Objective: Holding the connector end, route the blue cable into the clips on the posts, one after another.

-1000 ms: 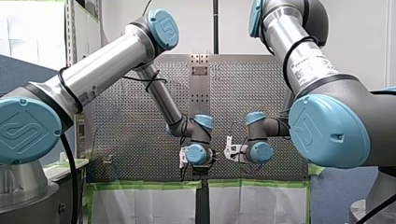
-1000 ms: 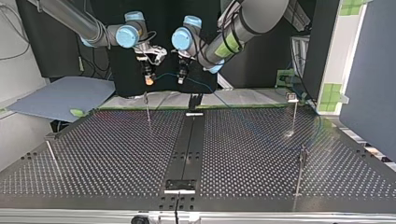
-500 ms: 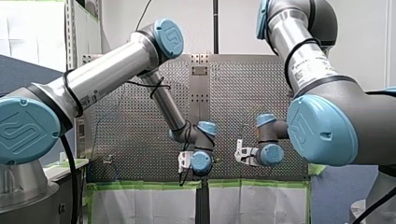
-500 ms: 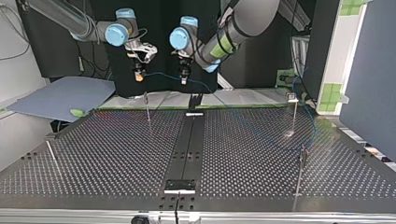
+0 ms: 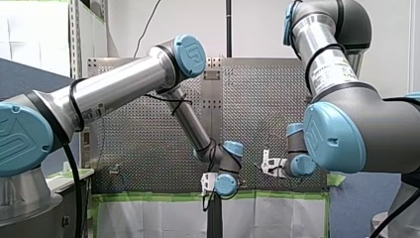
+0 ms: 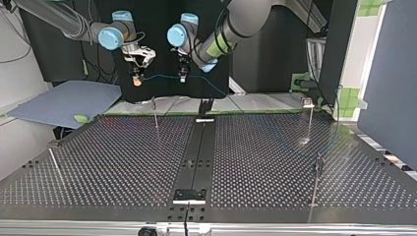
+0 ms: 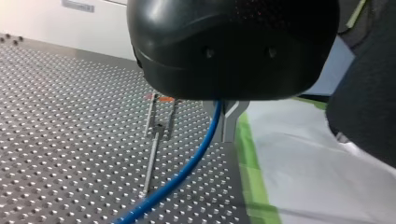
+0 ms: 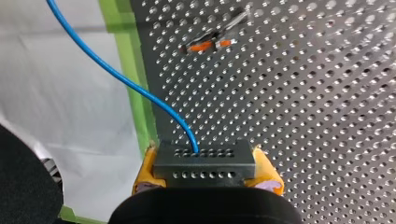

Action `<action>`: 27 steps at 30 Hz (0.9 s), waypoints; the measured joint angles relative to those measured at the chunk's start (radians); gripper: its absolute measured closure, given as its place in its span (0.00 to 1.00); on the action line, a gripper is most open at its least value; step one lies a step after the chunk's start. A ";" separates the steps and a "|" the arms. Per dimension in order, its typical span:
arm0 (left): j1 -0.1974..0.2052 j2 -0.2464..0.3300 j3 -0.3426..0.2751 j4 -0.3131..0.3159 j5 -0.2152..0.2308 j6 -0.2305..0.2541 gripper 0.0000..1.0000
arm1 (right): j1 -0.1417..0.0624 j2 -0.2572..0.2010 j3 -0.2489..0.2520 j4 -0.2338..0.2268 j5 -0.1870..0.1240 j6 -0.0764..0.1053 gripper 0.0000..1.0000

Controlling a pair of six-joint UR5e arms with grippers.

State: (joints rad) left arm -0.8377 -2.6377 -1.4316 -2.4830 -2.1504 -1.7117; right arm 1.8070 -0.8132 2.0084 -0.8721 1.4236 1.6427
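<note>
Our left arm (image 5: 114, 91) and right arm (image 5: 324, 54) are silver tubes with dark grey joints (image 5: 349, 17) and round light-blue caps (image 5: 190, 49) stamped with a curled logo (image 5: 17, 139). Black cables (image 5: 75, 173) run along them, cinched by black bands (image 5: 74, 101). The right arm carries a white label (image 5: 328, 69) with small print. White brackets (image 5: 268, 161) sit at the wrists. Our left pincer (image 7: 223, 128) has a glossy black domed housing (image 7: 233, 46) with small screws (image 7: 207, 52) and metal fingers (image 7: 229, 119); our right pincer (image 8: 205, 163) has yellow pads (image 8: 145, 170).
</note>
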 joint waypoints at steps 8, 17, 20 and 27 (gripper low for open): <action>-0.020 -0.014 0.083 -0.005 -0.038 -0.015 1.00 | 0.003 0.048 -0.016 -0.044 -0.006 -0.026 1.00; -0.045 -0.074 0.169 -0.036 -0.043 -0.030 1.00 | -0.001 0.051 -0.049 -0.033 -0.022 -0.021 1.00; -0.047 -0.078 0.198 -0.031 -0.047 -0.034 1.00 | -0.004 0.051 -0.053 -0.034 -0.022 -0.021 1.00; -0.050 -0.079 0.257 -0.020 -0.070 -0.035 1.00 | -0.010 0.053 -0.058 -0.042 -0.023 -0.028 1.00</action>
State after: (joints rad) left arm -0.8877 -2.7168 -1.1746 -2.5030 -2.2205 -1.7470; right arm 1.7970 -0.7604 1.9504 -0.9143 1.4007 1.6149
